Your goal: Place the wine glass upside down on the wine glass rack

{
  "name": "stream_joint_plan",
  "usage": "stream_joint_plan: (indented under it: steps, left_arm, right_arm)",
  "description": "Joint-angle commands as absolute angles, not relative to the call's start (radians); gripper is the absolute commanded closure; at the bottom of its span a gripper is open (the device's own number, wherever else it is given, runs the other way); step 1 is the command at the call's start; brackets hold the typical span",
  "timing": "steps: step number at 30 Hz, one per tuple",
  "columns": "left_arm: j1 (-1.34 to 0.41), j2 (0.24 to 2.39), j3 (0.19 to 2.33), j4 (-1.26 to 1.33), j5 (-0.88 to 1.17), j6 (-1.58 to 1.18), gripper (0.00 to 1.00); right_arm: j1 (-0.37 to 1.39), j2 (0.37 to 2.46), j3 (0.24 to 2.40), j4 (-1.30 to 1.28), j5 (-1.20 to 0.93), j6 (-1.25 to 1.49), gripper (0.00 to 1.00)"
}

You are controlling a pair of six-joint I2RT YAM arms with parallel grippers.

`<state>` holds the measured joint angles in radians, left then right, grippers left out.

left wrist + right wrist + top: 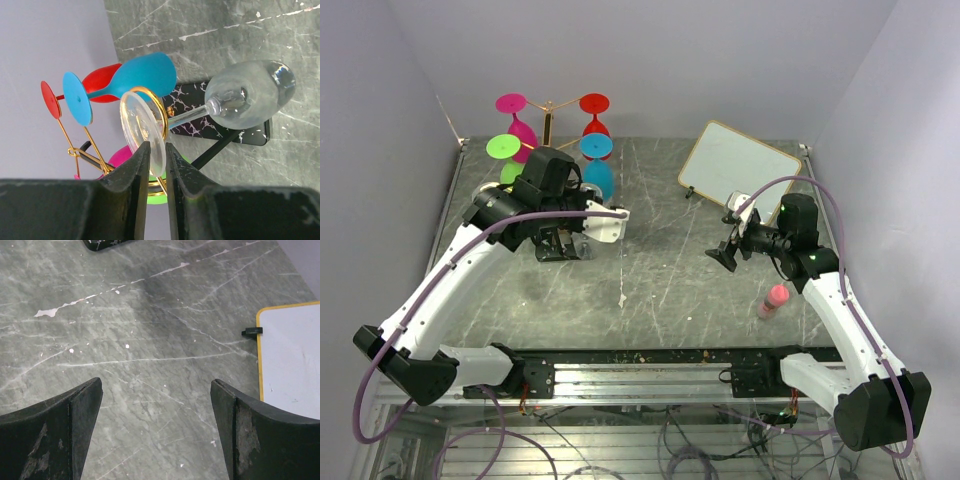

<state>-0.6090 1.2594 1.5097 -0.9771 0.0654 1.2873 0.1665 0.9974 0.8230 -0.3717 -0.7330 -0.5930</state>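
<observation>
Both arms wear white shells on the long links, with black housings at the joints. A purple cable (520, 219) trails back from behind the fingers along the left arm (440, 290). A matching one follows the right arm (850, 330), where a green light (812, 263) glows. The left fingers (130, 200) are matte black wedges. The right fingers (50, 440) are black too, with grey scuffs on their faces.

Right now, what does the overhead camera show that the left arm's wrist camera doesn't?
Only overhead: the whiteboard, the pink bottle and the right pincer, open above the table. Both: the clear wine glass, its foot between the fingers of the left pincer, at a gold curl of the rack; and the rack with its blue glass and red glass.
</observation>
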Motion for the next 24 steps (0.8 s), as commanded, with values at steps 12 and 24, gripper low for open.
stream_joint_plan:
  steps: [12, 24]
  left_arm:
    - [-0.614, 1.24, 1.483, -0.993, 0.036, 1.304, 0.66]
    - [-0.615, 1.234, 1.466, -0.982, 0.034, 1.293, 0.62]
  right_arm:
    - [0.158, 0.997, 0.806, -0.375, -0.744, -0.607, 0.11]
    - [0.155, 0.999, 0.807, -0.375, -0.746, -0.607, 0.11]
